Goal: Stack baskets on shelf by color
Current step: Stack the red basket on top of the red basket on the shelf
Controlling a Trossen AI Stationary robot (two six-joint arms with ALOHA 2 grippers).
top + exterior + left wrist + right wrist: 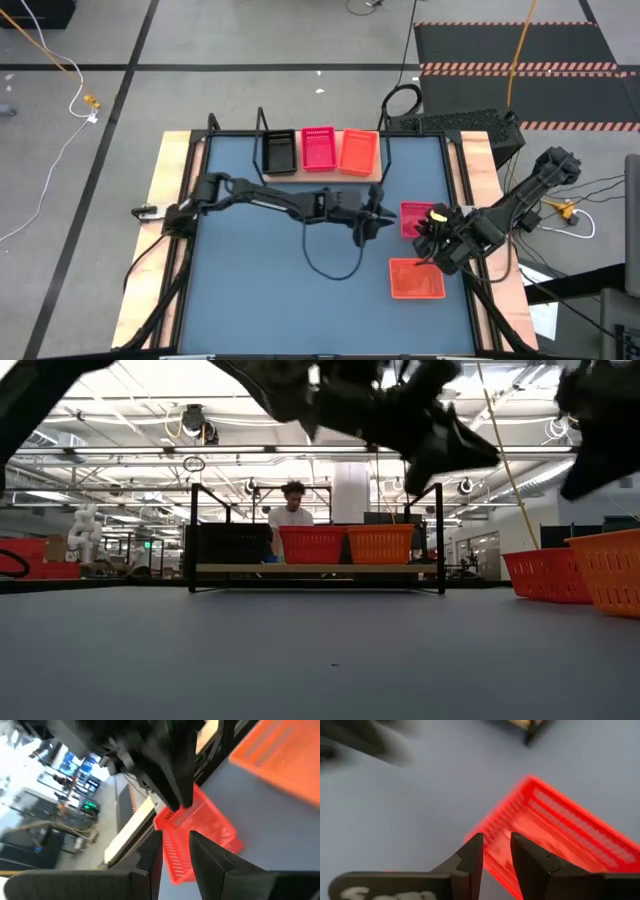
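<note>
Right of centre, high view: left gripper [378, 222] and right gripper [432, 240] flank pink-red basket [415, 217]; jaws narrow, grip indeterminate.

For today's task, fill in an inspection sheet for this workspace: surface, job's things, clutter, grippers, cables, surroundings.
Surface: blue-grey tabletop, mostly bare.
Job's things: shelf holds a black basket, pink-red basket and orange basket; loose pink-red basket and loose orange basket lie on the table's right.
Clutter: nothing seen.
Grippers: left gripper beside the loose pink-red basket; right gripper over its edge; neither visibly holds anything.
Cables: black cable loops under the left arm.
Surroundings: a person behind the shelf; workshop floor with cords.
</note>
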